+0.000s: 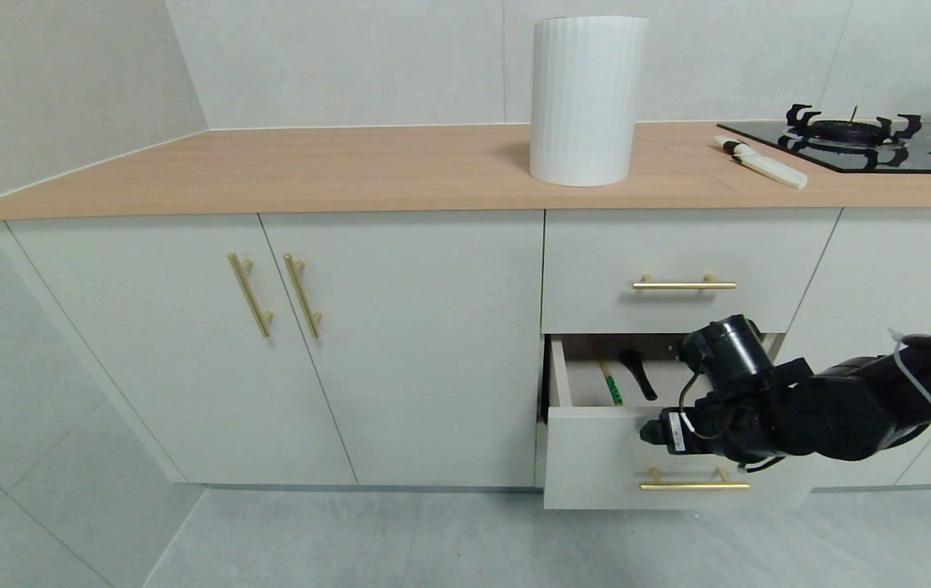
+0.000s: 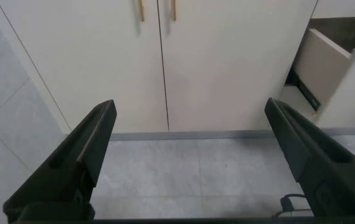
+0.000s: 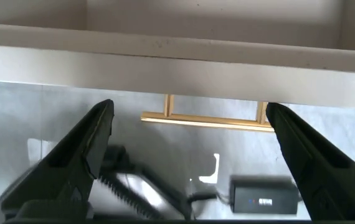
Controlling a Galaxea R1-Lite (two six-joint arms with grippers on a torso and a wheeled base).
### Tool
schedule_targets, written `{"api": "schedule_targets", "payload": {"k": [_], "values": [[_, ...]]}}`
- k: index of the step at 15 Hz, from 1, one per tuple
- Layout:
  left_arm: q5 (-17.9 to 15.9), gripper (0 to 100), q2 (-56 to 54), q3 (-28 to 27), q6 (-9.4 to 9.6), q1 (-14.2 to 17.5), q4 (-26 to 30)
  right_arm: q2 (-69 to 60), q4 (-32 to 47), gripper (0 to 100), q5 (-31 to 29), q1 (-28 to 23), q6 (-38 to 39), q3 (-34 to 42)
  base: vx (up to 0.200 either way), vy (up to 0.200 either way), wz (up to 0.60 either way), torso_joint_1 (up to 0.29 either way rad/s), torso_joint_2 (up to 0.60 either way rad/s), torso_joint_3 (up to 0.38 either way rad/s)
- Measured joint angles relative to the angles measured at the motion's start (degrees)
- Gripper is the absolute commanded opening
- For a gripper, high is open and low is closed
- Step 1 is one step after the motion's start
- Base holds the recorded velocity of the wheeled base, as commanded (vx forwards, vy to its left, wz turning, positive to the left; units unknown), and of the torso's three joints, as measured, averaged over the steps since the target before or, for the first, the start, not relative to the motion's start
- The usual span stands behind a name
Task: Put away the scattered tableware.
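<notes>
Head view: lower drawer (image 1: pixel 596 457) stands open at lower centre-right of the frame, right under the shut upper drawer (image 1: pixel 678 245). Inside the open drawer, toward its back, lie a green-tipped stick (image 1: pixel 611 384) and a black utensil (image 1: pixel 639 374), side by side, close but apart. Right arm (image 1: pixel 841 416) enters from the lower right edge, and its wrist end sits in front of the drawer front, just above the gold handle (image 1: pixel 694 485).

Right gripper (image 3: pixel 189 107) is released: in the right wrist view both fingers are spread wide with nothing between them, and the gold handle and the drawer's front edge lie beyond the fingertips.

Left gripper (image 2: pixel 190 104) is released too, fingers wide apart and empty, facing the floor and the foot of the double cabinet doors (image 2: pixel 165 62). The open drawer's side panel shows in that view as well.

Countertop (image 1: pixel 310 167) runs across the upper half of the head view. White ribbed canister (image 1: pixel 581 98) stands upright at upper centre. To its right a pale long-handled utensil (image 1: pixel 762 162) lies flat on the wood, possibly a knife but too small to be sure. It is just beside the near corner of the black hob (image 1: pixel 866 147) at the upper right, well apart from the canister and far from the open drawer
</notes>
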Motion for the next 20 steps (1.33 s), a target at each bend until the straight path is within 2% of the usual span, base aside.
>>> {"api": "schedule_targets", "payload": {"k": [4, 10, 12, 15, 20], "values": [[0.0, 100, 0.0, 0.0, 0.0, 0.0, 0.0, 4.7, -1.5, 100, 0.0, -2.3, 0.0, -5.8, 0.0, 0.0, 0.0, 0.0, 0.0, 0.0], [0.0, 100, 0.0, 0.0, 0.0, 0.0, 0.0, 10.1, -13.5, 100, -0.3, -3.7, -1.5, -7.1, 0.0, 0.0, 0.0, 0.0, 0.0, 0.0], [0.0, 100, 0.0, 0.0, 0.02, 0.0, 0.0, 12.8, -22.4, 100, -1.3, -4.2, -2.3, -6.9, 0.0, 0.0, 0.0, 0.0, 0.0, 0.0], [0.0, 100, 0.0, 0.0, -0.02, 0.0, 0.0, 16.3, -31.4, 100, -1.7, -5.7, -2.5, -6.9, 0.0, 0.0, 0.0, 0.0, 0.0, 0.0], [0.0, 100, 0.0, 0.0, -0.02, 0.0, 0.0, 20.2, -35.7, 100, -1.7, -8.0, -2.5, -8.2, 0.0, 0.0, 0.0, 0.0, 0.0, 0.0]]}}
